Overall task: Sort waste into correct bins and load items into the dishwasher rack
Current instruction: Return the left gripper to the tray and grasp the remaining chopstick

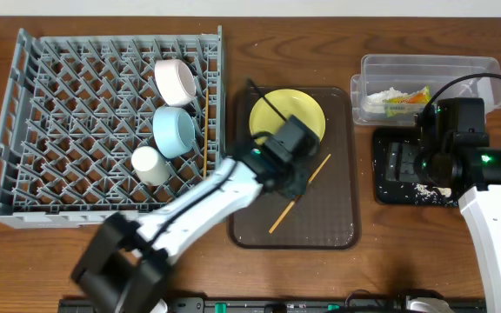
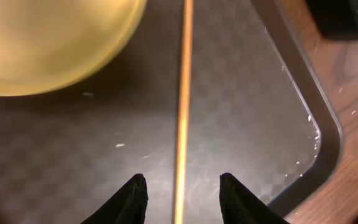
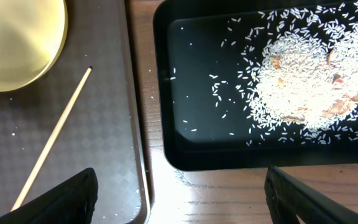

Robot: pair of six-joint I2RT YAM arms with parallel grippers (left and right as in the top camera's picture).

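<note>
Serving tray [image 2: 278, 124]: chopstick [image 2: 183, 93] lined between left gripper [image 2: 182, 180] tips; overhead hides this.

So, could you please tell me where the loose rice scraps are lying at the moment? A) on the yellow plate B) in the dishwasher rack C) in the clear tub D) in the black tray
D: the right wrist view shows the rice scraps heaped inside the glossy black tray, beside the brown serving tray.

Yellow plate [image 1: 308, 108] partly under L arm [image 1: 229, 187]
</note>
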